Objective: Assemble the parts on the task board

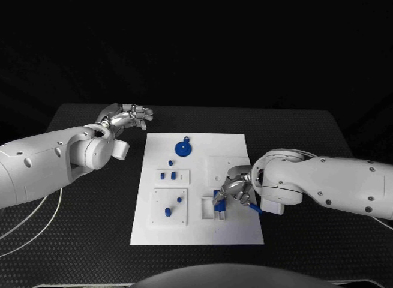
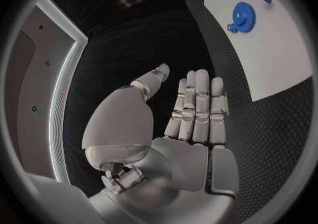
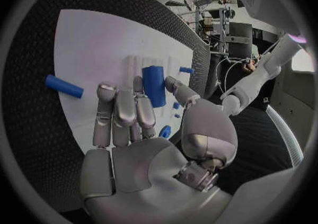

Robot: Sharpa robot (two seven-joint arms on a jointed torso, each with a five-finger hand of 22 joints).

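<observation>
Fingers of the right hand are closed on a blue cylinder above the task board mid-desk, while the left hand is held released beyond the board's far left corner.

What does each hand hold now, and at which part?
The left hand holds nothing; its fingers are spread off the board. The right hand holds a blue cylinder between its thumb and fingers.
</observation>
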